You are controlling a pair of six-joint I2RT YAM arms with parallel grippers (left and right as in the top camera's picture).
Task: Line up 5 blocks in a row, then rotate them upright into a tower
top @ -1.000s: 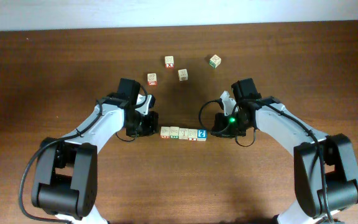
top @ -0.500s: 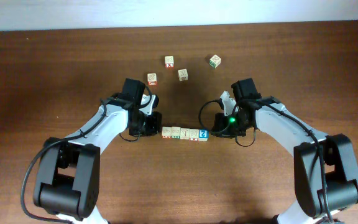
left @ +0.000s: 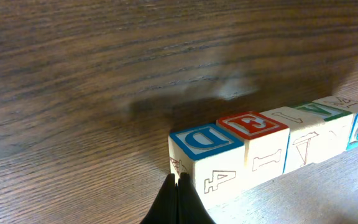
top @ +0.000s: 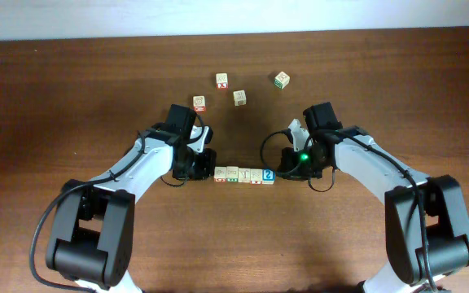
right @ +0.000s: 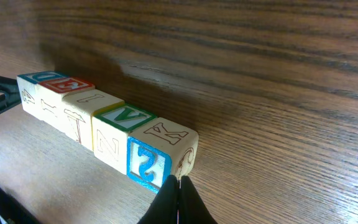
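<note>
1. Blocks (top: 244, 175) first: five letter cubes in one tight row, face to face, on the wooden table (top: 72, 98), mid-scene, running left to right.
2. Left gripper (left: 178, 186): fingers pinched together on nothing, tip right at the near lower corner of the left end cube (left: 204, 140), the one with a blue "D" on its far side.
3. Right gripper (right: 179, 186): likewise closed and empty, tip against the near corner of the right end cube (right: 160, 149), which has a blue face with a white "2".
4. Why closed? I judge each pinched pair makes one narrow poker. With one at either end I can pin the row and swing it as a unit without it breaking up.
5. Looks: pale wood, square edges. Far sides read blue "D", a red letter, a thin outlined "I", a green "A", then a thin outlined letter.
6. Four loose cubes (top: 239, 98) sit farther back, well apart from my row.
</note>
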